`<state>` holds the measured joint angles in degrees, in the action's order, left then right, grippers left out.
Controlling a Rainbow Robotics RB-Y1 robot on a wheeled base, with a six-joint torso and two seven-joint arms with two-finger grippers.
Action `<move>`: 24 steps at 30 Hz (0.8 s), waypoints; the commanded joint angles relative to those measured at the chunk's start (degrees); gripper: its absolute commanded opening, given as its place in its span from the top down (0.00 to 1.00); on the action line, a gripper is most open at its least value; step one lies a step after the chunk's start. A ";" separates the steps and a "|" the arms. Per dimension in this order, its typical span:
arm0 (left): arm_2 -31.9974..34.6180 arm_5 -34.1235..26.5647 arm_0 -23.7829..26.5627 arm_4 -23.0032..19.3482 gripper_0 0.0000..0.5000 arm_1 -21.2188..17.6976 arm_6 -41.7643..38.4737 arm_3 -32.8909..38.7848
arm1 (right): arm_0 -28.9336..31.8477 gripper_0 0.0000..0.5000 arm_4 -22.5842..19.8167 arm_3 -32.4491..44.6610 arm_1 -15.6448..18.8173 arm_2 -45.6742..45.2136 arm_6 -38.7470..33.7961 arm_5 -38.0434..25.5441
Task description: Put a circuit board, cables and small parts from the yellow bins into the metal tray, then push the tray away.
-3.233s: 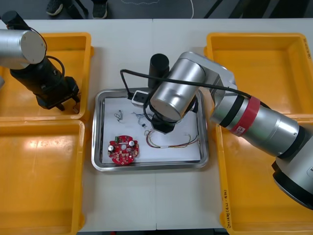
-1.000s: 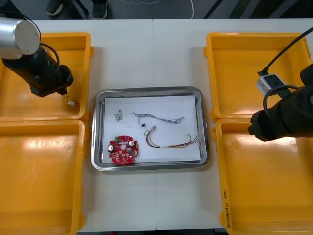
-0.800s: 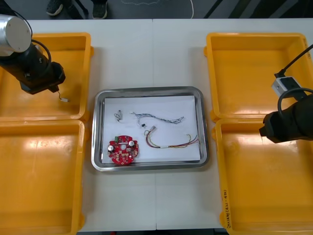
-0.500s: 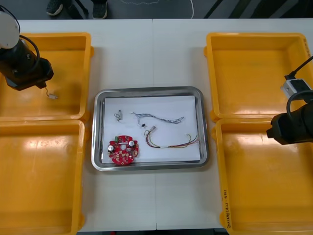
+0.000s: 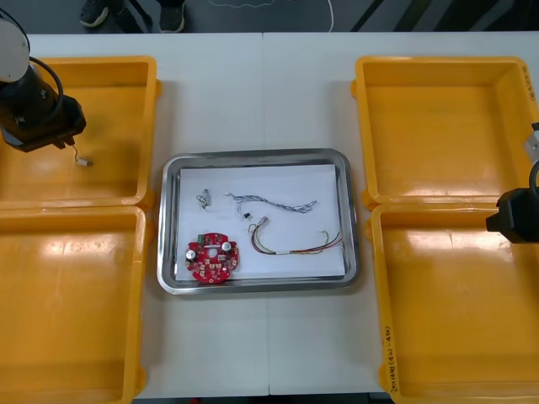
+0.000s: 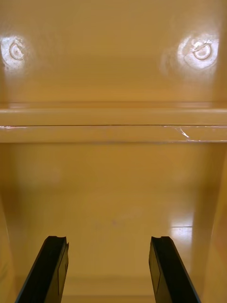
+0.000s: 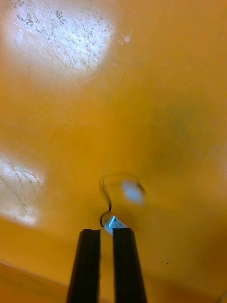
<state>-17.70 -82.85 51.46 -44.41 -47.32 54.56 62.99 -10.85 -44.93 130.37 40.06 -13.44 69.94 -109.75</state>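
- You've just let go of a thin black cable (image 7: 105, 196); it's curling in a loop, with a small pale plug at its free end.
- The metal tray (image 5: 257, 156), well apart from it, is carrying a red circuit board (image 5: 212, 258) and two cables.
- Your left gripper (image 7: 106, 231) is opening over the far left yellow bin (image 5: 118, 76), the cable lying just beyond the fingertips.
- Your right gripper (image 6: 109, 241) is hanging spread wide over the right-hand bins (image 5: 438, 118).

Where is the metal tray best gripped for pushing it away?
Grip the metal tray at the middle of its near rim, coming from above with the jaws across it. Its raised lip is free there, while yellow bins crowd both sides. The right gripper, over its bins, is open.
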 commanded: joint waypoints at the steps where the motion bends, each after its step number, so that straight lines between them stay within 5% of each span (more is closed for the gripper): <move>1: 1.70 0.59 3.03 0.55 0.00 -2.87 3.88 1.70 | 0.75 0.00 1.95 0.23 -0.51 -2.29 2.04 -0.25; 24: 1.70 1.99 3.12 -0.59 0.00 1.62 2.92 -4.36 | 0.75 0.00 2.83 -3.55 -2.89 -2.20 4.77 -0.25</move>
<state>-17.70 -82.26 51.47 -44.58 -46.92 54.56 60.95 -10.73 -41.98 126.70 37.79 -14.04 70.96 -109.75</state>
